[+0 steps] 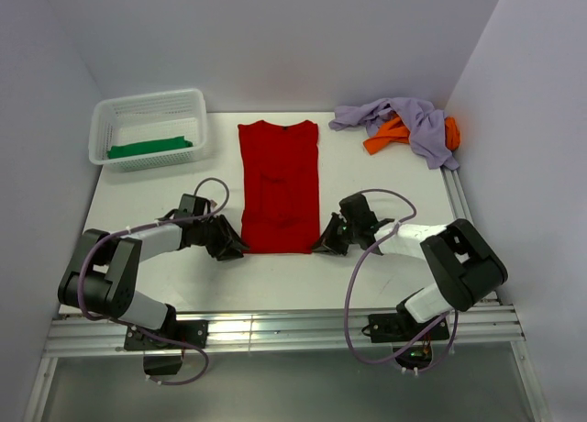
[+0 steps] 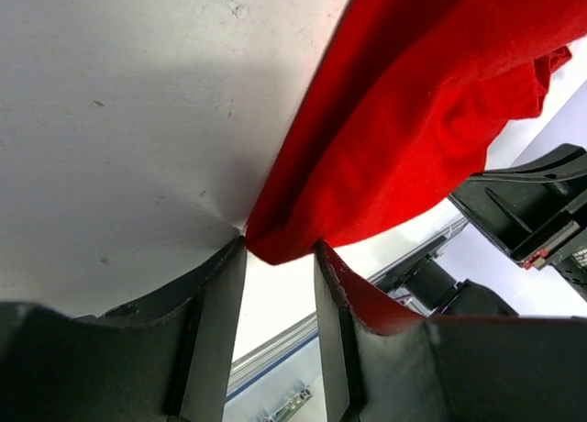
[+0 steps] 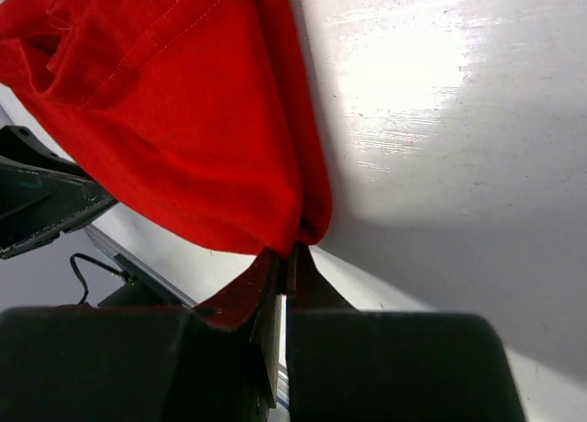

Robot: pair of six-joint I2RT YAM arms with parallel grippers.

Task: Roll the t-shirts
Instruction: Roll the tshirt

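Left arm (image 1: 151, 241) and right arm (image 1: 410, 238) in white and black shells, purplish-grey cables (image 1: 352, 294) looping beside each, left hand (image 2: 280, 246) matte black, tapered

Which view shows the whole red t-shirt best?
Top external: the red t-shirt lies whole, folded into a narrow strip, collar far. Each wrist view shows only one near corner: one at the open tips of the left claw, one pinched in the right claw.

no readable text, labels or signs
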